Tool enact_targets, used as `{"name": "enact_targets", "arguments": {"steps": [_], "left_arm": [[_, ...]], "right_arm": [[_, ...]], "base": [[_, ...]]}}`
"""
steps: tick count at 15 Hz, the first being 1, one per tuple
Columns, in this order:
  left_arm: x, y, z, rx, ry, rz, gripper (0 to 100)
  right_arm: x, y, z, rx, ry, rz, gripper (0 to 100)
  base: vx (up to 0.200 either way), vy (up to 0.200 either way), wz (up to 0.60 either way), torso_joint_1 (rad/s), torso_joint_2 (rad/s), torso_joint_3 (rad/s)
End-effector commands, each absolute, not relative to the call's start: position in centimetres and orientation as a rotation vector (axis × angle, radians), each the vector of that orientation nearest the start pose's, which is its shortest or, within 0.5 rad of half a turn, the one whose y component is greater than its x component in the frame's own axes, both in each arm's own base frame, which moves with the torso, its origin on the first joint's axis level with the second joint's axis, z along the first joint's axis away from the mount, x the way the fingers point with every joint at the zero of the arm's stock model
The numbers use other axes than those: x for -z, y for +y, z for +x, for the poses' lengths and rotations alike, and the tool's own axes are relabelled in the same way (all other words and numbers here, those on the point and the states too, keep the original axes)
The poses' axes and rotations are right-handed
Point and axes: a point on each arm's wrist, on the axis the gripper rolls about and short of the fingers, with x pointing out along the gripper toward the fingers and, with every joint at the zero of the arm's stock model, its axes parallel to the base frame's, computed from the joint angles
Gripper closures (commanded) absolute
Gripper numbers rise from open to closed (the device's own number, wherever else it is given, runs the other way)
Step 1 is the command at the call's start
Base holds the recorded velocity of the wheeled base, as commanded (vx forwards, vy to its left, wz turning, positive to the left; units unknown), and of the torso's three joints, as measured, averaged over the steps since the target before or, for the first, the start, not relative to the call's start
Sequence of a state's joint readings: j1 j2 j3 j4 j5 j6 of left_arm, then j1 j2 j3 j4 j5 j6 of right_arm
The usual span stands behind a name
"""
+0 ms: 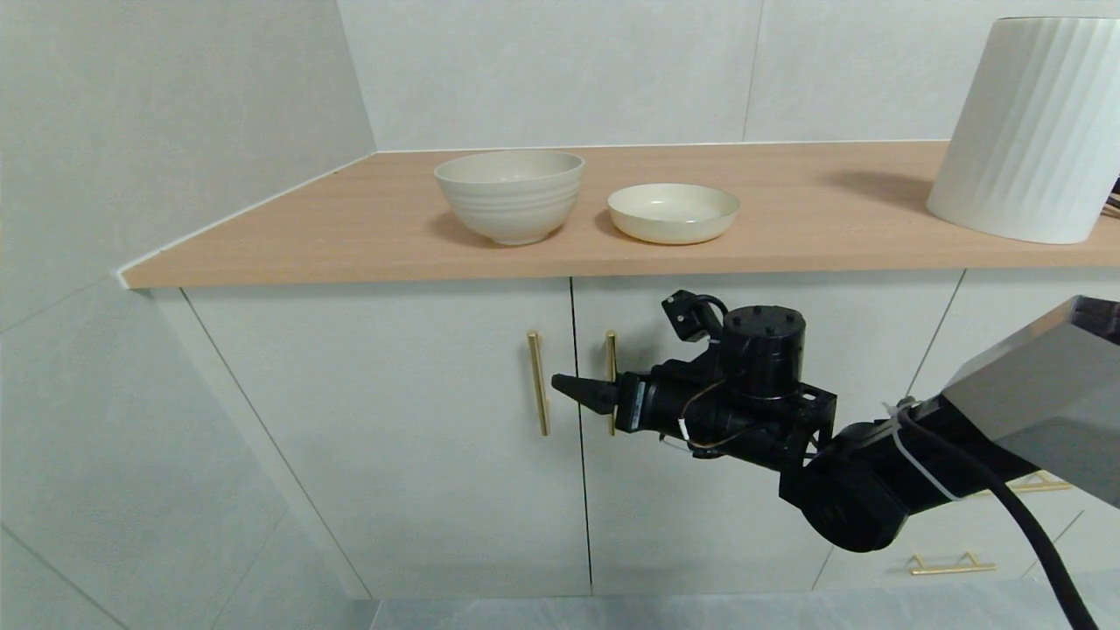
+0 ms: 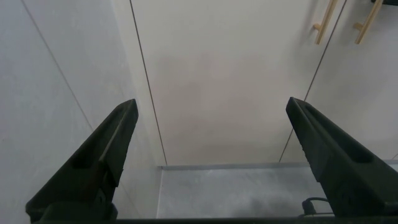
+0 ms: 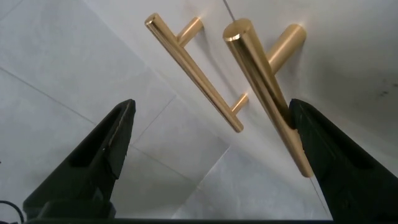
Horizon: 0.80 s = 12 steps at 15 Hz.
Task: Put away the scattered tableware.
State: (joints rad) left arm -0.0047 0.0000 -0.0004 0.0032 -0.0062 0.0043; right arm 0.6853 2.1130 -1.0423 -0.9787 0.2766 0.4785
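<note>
Bowl (image 1: pixel 509 194) and plate (image 1: pixel 673 212) sit on the counter (image 1: pixel 350 236) at 11 and 1 o'clock above my right gripper (image 1: pixel 584 394), whose jaws are apart, so I'd centre it on the right handle (image 1: pixel 611 350) before closing.

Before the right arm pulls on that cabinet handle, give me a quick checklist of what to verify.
1. Right gripper open: ok.
2. Right-door handle within its gap: ok in the right wrist view, though close to one finger.
3. Fingers far enough past the handle to close on it: cannot tell.
4. Left gripper open and holding nothing: ok.
5. Bowl and plate set back from the counter edge: ok.
</note>
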Motion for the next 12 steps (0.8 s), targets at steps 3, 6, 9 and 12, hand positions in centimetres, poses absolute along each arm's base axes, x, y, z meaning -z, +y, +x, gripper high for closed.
{"name": "enact_targets", "arguments": {"steps": [3,6,9,12], "left_arm": [[-7.5,0.0,-2.3,0.011,0.003,0.005,0],[-7.5,0.0,-2.3,0.011,0.003,0.005,0],[-7.5,0.0,-2.3,0.011,0.003,0.005,0],[-7.5,0.0,-2.3,0.011,0.003,0.005,0]], "right_arm": [[-13.9,25.9,29.4,-0.99,0.338,0.417,0],[-14.8,24.7,27.6,-1.103,0.374,0.413,0],[-15.3,23.5,25.9,-1.149,0.398,0.41,0],[-15.5,22.6,24.8,-1.182,0.415,0.407,0]], "base": [[0.0,0.0,0.0,0.0,0.0,0.0],[0.0,0.0,0.0,0.0,0.0,0.0],[0.0,0.0,0.0,0.0,0.0,0.0],[0.0,0.0,0.0,0.0,0.0,0.0]]}}
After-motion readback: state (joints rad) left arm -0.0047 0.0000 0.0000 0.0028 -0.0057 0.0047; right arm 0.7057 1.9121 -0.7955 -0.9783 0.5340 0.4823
